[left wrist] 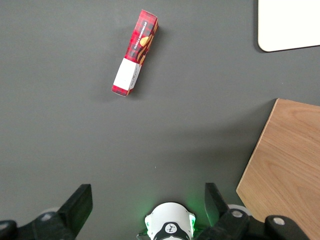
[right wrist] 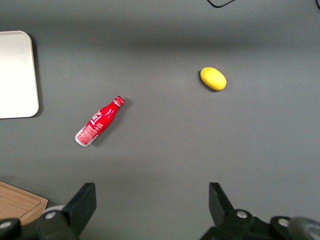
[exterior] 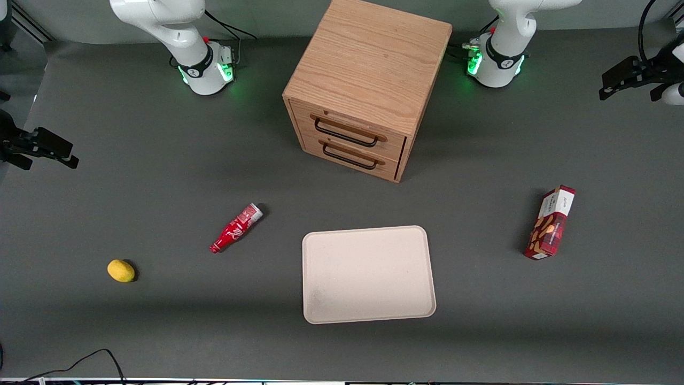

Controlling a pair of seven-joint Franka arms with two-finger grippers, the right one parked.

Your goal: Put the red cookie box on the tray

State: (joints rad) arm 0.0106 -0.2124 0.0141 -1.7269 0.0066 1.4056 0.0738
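Note:
The red cookie box [exterior: 550,223] lies on the grey table toward the working arm's end, well apart from the tray. In the left wrist view the red cookie box [left wrist: 135,52] shows its white end panel and cookie pictures. The beige tray [exterior: 368,274] lies flat with nothing on it, nearer to the front camera than the cabinet; one corner of the tray [left wrist: 290,25] shows in the wrist view. My left gripper [exterior: 622,80] hangs high over the table edge near its arm's base, farther from the front camera than the box. The gripper [left wrist: 147,196] is open and holds nothing.
A wooden two-drawer cabinet [exterior: 368,80] stands mid-table with both drawers closed, its top [left wrist: 285,165] well apart from the gripper. A small red bottle [exterior: 236,228] lies on its side beside the tray toward the parked arm's end. A yellow lemon [exterior: 121,270] sits farther that way.

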